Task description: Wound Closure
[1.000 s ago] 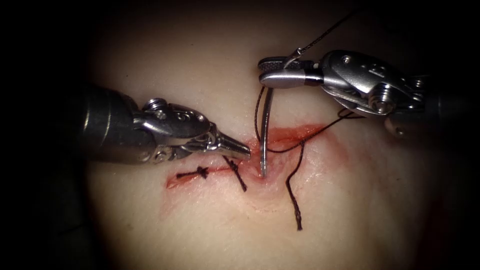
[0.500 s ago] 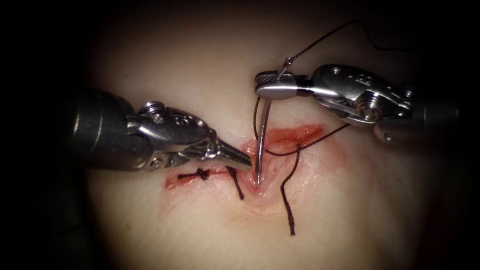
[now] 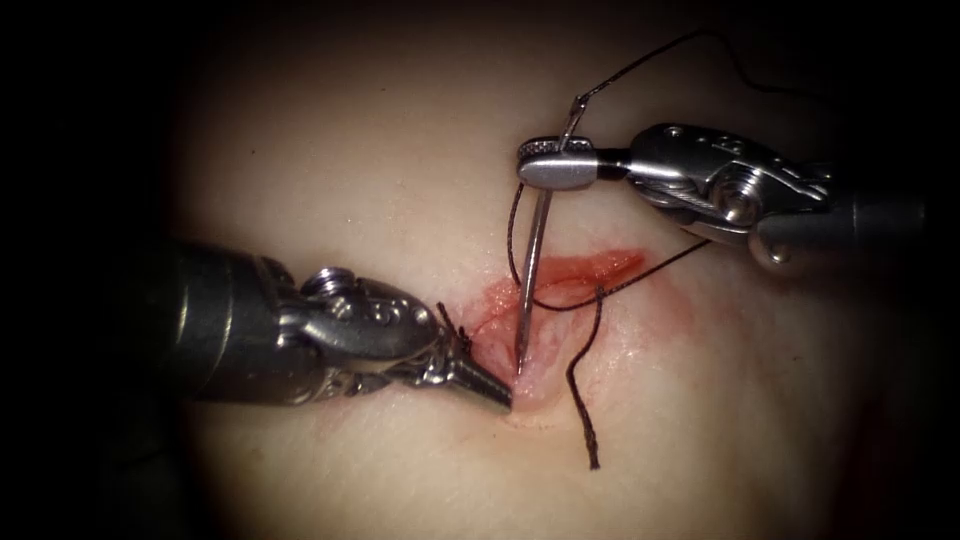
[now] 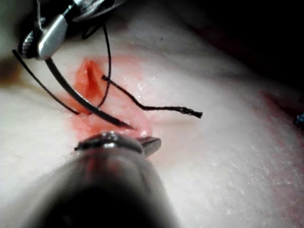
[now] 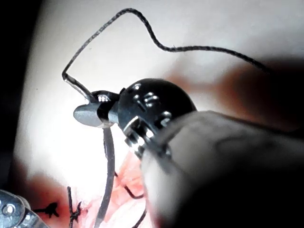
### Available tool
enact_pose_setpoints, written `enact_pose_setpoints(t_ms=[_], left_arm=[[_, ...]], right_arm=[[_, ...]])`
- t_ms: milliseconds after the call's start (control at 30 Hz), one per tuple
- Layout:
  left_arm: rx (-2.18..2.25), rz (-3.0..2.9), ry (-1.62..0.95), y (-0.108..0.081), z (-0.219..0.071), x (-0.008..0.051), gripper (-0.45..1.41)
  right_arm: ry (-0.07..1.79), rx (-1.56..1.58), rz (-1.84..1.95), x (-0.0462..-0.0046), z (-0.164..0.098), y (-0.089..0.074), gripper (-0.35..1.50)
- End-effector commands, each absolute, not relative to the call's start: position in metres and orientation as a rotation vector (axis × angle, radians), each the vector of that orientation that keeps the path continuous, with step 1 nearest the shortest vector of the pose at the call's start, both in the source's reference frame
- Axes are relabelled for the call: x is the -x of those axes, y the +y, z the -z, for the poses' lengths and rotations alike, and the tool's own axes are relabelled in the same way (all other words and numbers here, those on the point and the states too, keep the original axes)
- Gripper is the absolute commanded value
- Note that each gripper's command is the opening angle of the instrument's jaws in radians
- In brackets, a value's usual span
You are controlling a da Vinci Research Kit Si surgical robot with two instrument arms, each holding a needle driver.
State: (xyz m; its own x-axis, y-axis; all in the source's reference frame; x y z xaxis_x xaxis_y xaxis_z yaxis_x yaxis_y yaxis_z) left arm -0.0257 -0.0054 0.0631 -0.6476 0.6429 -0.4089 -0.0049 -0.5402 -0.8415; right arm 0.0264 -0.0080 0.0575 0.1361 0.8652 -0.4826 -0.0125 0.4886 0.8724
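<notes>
The right tool [image 3: 556, 166] grips the curved needle [image 3: 530, 290] near its swaged tail end, jaws clamped across it, with the thread [image 3: 640, 66] leaving that tail and arcing up and away toward the right. The needle hangs steeply down from the jaws, and its tip rests at the cut [image 3: 535, 325] in the tissue [image 3: 400, 150], at the reddened lip near the cut's middle; whether the point has already entered or merely touches the surface cannot be told. The left tool [image 3: 490, 392] has dropped lower than it sat half a second ago and now lies with its jaws closed together and holding nothing, their tip pressed against the tissue just below the needle point. To do this bite well, the needle should meet the lip squarely and be turned along its own curve rather than pushed straight, while the left tool steadies the edge without crushing it. The right shaft comes in from the right, nearly level, its wrist bent so the jaws point left. The left shaft slopes in from the left, angled down toward the cut. A loose cut end [image 3: 585, 410] lies to the right of the needle, and red fluid [image 3: 590, 268] stains the cut's right stretch.
</notes>
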Motion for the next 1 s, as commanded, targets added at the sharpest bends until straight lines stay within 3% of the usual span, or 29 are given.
enact_pose_setpoints(t_ms=[33,267,433,1000], left_arm=[[1.026,-2.224,-1.213,-0.0055,-0.0636,0.0262,-0.45],[1.029,-2.263,-1.259,-0.0061,-0.0635,0.0263,-0.45],[1.040,-2.269,-1.238,-0.0058,-0.0639,0.0262,-0.42],[1.008,-2.258,-1.173,-0.0052,-0.0646,0.0263,-0.35]], right_arm=[[1.282,-0.867,-0.764,-0.0274,-0.0577,-0.0078,-0.35],[1.279,-0.950,-0.703,-0.0278,-0.0581,-0.0077,-0.35],[1.408,-0.668,-0.481,-0.0284,-0.0574,-0.0070,-0.35],[1.397,-0.525,-0.382,-0.0279,-0.0553,-0.0052,-0.35]])
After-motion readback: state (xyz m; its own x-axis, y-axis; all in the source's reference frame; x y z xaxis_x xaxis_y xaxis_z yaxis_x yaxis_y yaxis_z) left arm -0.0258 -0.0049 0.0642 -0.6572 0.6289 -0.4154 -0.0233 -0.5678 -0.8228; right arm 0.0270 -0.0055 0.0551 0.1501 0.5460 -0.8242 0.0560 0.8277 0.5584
